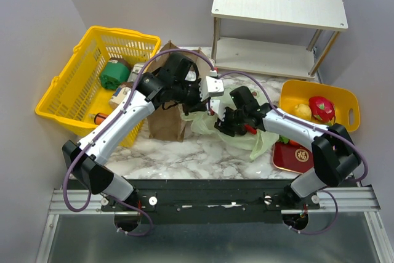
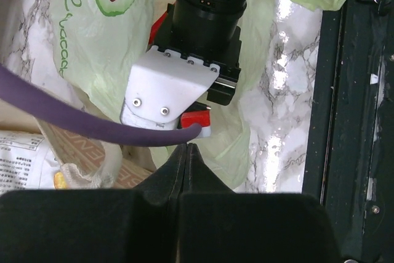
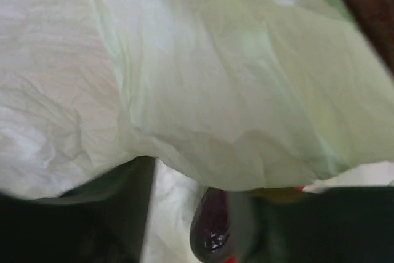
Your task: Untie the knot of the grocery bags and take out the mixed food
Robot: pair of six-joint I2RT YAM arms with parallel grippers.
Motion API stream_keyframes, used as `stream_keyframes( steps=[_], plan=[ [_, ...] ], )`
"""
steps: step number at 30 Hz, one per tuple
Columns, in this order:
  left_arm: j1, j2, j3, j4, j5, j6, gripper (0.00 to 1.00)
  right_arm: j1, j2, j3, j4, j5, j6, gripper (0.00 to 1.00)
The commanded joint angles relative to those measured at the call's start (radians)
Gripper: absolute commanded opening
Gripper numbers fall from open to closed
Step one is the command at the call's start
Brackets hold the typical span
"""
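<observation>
The left gripper (image 2: 187, 155) is hanging pinched shut, apparently empty, over the green bag (image 1: 261, 143) lying on the worktop (image 1: 178, 158) beside the brown paper bag (image 1: 166, 124). The right gripper (image 1: 223, 122) is nosing against that plastic; it is about half open.

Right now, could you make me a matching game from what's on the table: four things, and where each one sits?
1. dragon fruit
2. green can
3. brown paper bag
4. red tray

A. in the yellow basket
B. lying flat on the marble table
C. in the orange tray
D. standing upright beside the basket

Pairs: 1-C, 2-A, 3-D, 4-B.
</observation>
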Motion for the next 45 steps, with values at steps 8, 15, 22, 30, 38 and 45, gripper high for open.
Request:
stream_keyframes(
  steps=[8, 15, 22, 30, 38, 45],
  plan=[
    [0.014, -0.027, -0.026, 0.007, -0.027, -0.001, 0.0, -0.002, 0.068, 0.02, 0.153, 0.127, -0.031, 1.0],
    [0.033, -0.049, -0.038, -0.032, -0.035, 0.009, 0.0, -0.008, 0.16, 0.086, 0.161, 0.061, -0.076, 1.0],
    [0.034, -0.044, -0.038, -0.03, -0.031, -0.024, 0.0, -0.014, 0.307, 0.305, -0.031, -0.021, -0.103, 1.0],
    [0.033, -0.012, -0.017, -0.012, -0.029, -0.033, 0.0, -0.014, 0.418, 0.421, -0.238, -0.021, -0.16, 1.0],
    [0.034, 0.002, -0.006, 0.01, -0.014, -0.051, 0.0, -0.013, 0.501, 0.522, -0.287, 0.025, -0.114, 1.0],
    [0.033, 0.0, -0.012, 0.017, -0.009, -0.051, 0.0, -0.016, 0.442, 0.511, -0.278, -0.112, -0.12, 1.0]
  ],
)
